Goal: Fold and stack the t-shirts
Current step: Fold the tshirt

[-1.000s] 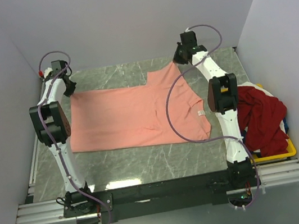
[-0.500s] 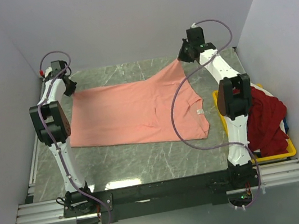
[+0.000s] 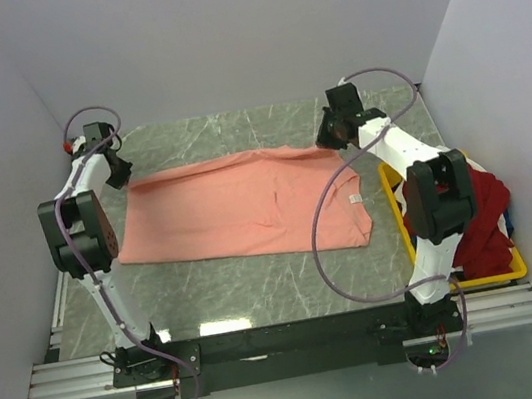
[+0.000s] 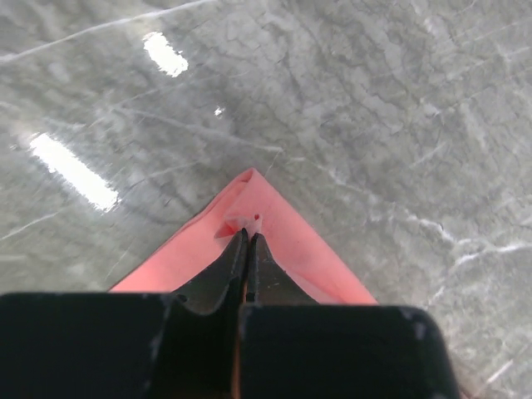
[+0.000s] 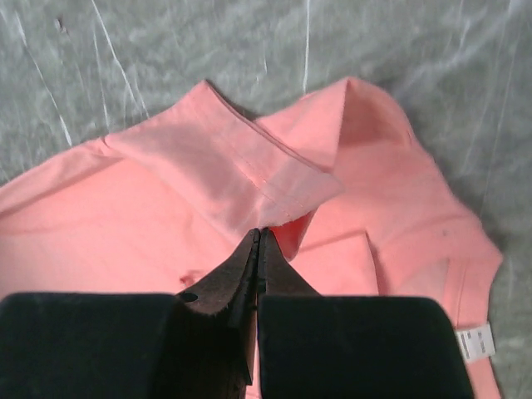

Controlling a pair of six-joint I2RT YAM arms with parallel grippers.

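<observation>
The grey veined table (image 3: 260, 291) is glossy with lamp glare and boxed in by pale wall panels (image 3: 241, 41). The left gripper (image 4: 248, 239) has its dark fingers pinched tight on a pointed corner of the salmon-pink t-shirt (image 3: 237, 209), near the table's far left corner. The right gripper (image 5: 256, 237) is clamped just as tight on a stitched, doubled-over flap toward the far right. The soft matte cloth spans the table's middle (a white label (image 3: 357, 202) sits at the collar). Marble shows along the near edge. A deep red t-shirt (image 3: 476, 217) is heaped in the yellow bin (image 3: 506, 273) at the right edge.
</observation>
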